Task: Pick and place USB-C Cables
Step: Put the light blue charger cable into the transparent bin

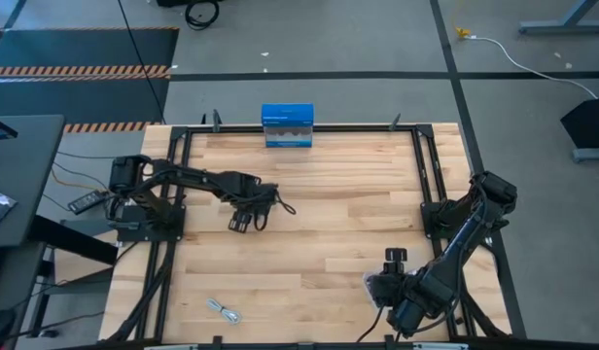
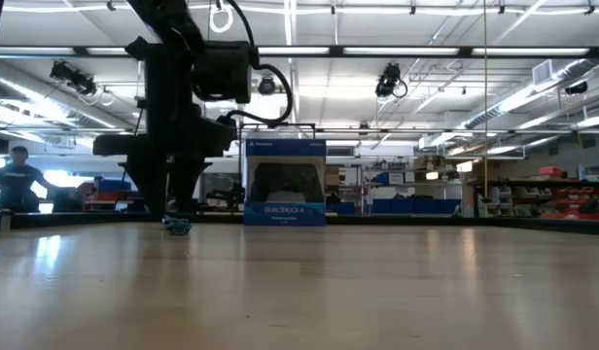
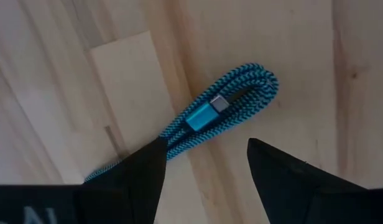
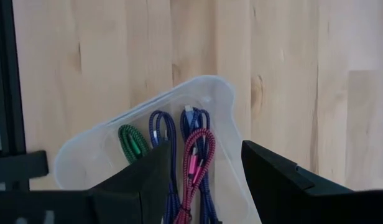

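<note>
The teal cable (image 3: 229,99) lies as a folded bundle flat on the wood, and shows in the low view (image 2: 178,226) under my left gripper (image 2: 173,206). My left gripper (image 3: 207,180) is open above it at mid-table (image 1: 243,223), one finger over its tail end. My right gripper (image 4: 204,180) is open over the clear tray (image 4: 86,155) near the table's near right corner (image 1: 370,284). In the tray lie the green cable (image 4: 132,143), the dark purple cable (image 4: 159,130) and the maroon cable (image 4: 198,155). The white-grey cable (image 1: 223,311) lies on the near left of the table. My left gripper stands open over the teal cable, coming from above. One finger (image 3: 135,177) hides the cable's tail end (image 3: 173,144). Whether it touches the cable cannot be told. The cable lies flat on the table.
A blue box (image 1: 287,125) stands upright at the middle of the table's far edge (image 2: 285,182). Black rails run along the table's left, right and far sides. Bare wood lies between the two arms. A person shows far off in the room (image 2: 16,180).
</note>
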`<state>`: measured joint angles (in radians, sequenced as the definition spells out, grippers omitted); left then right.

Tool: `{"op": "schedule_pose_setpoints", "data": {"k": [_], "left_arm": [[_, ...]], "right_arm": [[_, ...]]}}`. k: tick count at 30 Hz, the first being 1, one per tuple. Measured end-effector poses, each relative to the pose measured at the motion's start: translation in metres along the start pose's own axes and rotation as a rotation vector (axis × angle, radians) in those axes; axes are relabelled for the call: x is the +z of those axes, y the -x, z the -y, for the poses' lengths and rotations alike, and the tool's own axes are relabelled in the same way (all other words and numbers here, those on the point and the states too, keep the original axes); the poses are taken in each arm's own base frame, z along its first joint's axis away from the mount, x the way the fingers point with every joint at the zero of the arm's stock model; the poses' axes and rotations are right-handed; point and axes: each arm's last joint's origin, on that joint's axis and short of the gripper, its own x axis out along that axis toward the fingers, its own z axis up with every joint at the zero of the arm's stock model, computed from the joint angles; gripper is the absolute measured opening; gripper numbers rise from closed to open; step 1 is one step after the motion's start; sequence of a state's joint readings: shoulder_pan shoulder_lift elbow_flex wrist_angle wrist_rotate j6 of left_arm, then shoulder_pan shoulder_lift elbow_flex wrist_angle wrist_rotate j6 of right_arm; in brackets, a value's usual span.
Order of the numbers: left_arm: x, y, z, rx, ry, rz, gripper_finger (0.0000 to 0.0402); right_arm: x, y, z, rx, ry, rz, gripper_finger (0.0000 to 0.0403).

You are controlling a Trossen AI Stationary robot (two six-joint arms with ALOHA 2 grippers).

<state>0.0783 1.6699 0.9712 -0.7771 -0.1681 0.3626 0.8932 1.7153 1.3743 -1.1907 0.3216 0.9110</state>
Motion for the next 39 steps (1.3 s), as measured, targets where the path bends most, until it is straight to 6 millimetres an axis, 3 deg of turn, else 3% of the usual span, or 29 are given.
{"op": "schedule_pose_setpoints", "data": {"k": [6, 15, 20, 33, 39], "left_arm": [[-0.003, -0.002, -0.013, -0.069, 0.057, 0.046, 0.0217], [-0.006, -0.006, -0.027, -0.147, 0.075, 0.113, 0.0109], [-0.008, -0.014, -0.026, -0.173, 0.047, 0.053, 0.008], [-0.014, -0.007, -0.021, -0.131, -0.014, -0.021, 0.0145], [-0.005, -0.021, -0.023, -0.139, -0.031, 0.029, 0.0175]], "right_arm": [[0.001, -0.001, 0.002, -0.006, 0.009, -0.009, 0.0203], [0.004, -0.002, 0.005, -0.021, -0.025, 0.004, 0.0203], [0.004, -0.002, 0.005, -0.021, -0.025, 0.003, 0.0203], [0.004, -0.002, 0.005, -0.029, -0.053, 0.009, 0.0203], [0.005, -0.002, 0.004, -0.023, -0.057, 0.016, 0.0203]]}}
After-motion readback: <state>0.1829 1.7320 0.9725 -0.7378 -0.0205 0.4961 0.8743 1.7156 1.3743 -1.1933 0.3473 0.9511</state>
